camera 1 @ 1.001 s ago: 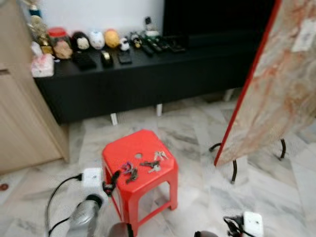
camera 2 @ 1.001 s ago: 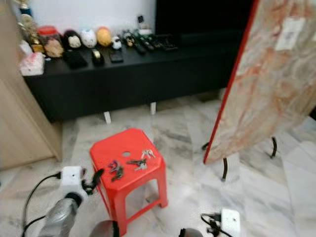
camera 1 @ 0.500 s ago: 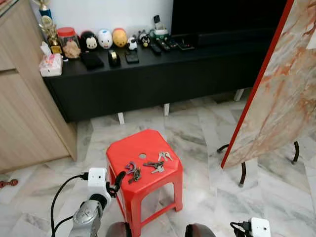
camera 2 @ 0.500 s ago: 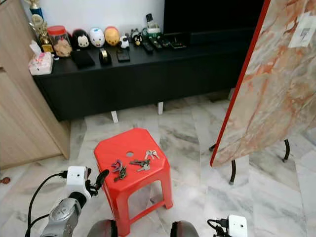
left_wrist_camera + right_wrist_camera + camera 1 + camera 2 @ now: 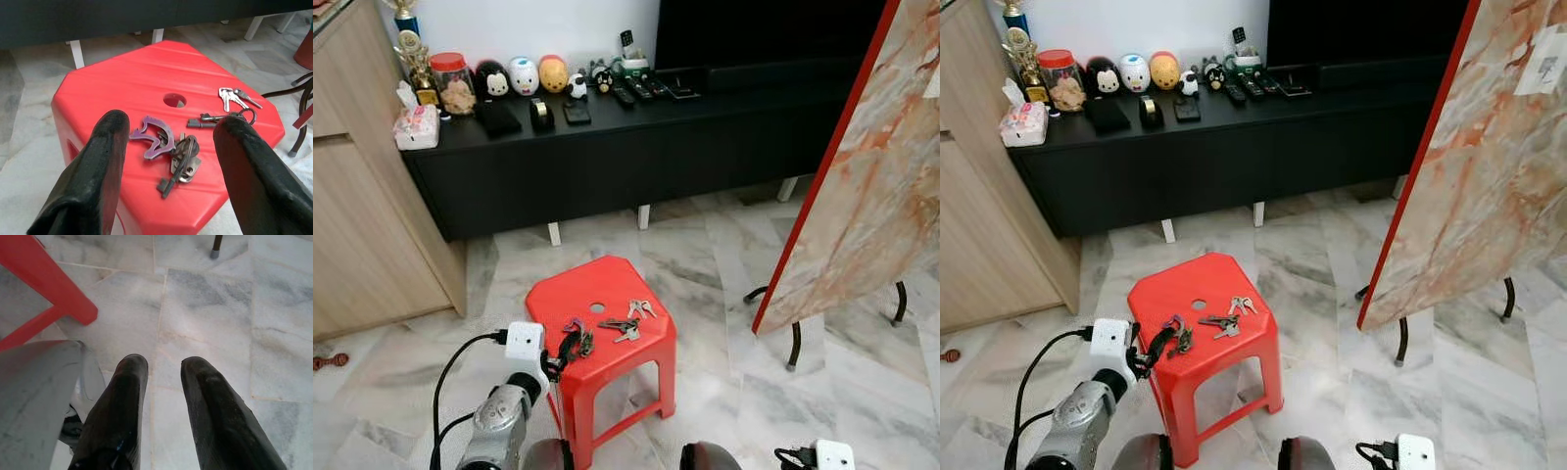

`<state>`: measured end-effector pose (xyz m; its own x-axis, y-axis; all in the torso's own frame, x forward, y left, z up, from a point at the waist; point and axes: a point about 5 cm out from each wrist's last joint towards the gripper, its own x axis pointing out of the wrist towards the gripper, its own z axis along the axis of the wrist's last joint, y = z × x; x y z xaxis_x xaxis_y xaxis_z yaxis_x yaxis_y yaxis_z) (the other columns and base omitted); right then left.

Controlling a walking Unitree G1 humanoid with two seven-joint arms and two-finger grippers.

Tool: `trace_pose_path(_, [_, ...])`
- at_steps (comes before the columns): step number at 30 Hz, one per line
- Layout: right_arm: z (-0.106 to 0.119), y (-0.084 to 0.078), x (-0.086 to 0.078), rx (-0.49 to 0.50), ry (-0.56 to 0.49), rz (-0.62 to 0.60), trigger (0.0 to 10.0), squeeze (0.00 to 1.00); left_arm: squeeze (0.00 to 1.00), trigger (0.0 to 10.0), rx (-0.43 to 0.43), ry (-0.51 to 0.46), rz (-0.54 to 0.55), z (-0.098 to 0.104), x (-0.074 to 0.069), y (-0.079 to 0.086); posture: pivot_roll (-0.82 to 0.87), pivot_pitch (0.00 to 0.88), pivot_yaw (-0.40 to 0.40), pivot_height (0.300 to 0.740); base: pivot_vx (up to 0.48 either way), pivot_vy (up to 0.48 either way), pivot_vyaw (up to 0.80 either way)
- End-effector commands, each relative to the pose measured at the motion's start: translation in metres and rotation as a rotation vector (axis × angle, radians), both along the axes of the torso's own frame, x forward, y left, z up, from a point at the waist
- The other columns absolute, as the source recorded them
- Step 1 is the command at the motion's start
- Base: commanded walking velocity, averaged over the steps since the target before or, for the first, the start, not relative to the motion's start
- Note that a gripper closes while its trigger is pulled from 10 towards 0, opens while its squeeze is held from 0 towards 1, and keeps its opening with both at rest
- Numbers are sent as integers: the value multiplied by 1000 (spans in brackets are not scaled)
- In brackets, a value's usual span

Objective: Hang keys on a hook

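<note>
Reaching: my left tool [image 5: 168, 134], fingers spread wide, grips nothing
Keys: purple-tagged bunch [image 5: 168, 147] between fingers, on red stool [image 5: 122, 73]
Right tool [image 5: 164, 364]: slightly parted, over floor

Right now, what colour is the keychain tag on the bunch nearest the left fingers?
Purple; the tag shows best in the left wrist view, lying on the red stool.

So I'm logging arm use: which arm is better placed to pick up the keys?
Left. The left gripper is open at the red stool, fingers straddling the keys with the purple tag. The right gripper hangs over the floor.
</note>
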<state>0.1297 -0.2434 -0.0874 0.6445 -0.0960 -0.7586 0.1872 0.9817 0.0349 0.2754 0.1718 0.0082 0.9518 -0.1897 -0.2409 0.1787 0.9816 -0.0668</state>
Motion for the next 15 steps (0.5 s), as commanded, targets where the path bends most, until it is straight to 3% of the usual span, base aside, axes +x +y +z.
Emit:
trace_pose_path(1, [0,-2,-1,1,7,-11,10000,0,0,10000,19,12,-10,-2,-1,0,-57,0,-45,620,0,0,0])
trace_pose_path(15, [0,-3,-2,8,15,-13,10000,0,0,10000,35,14,9,-4,-4,7,-52,0,-31,620,257,0,0])
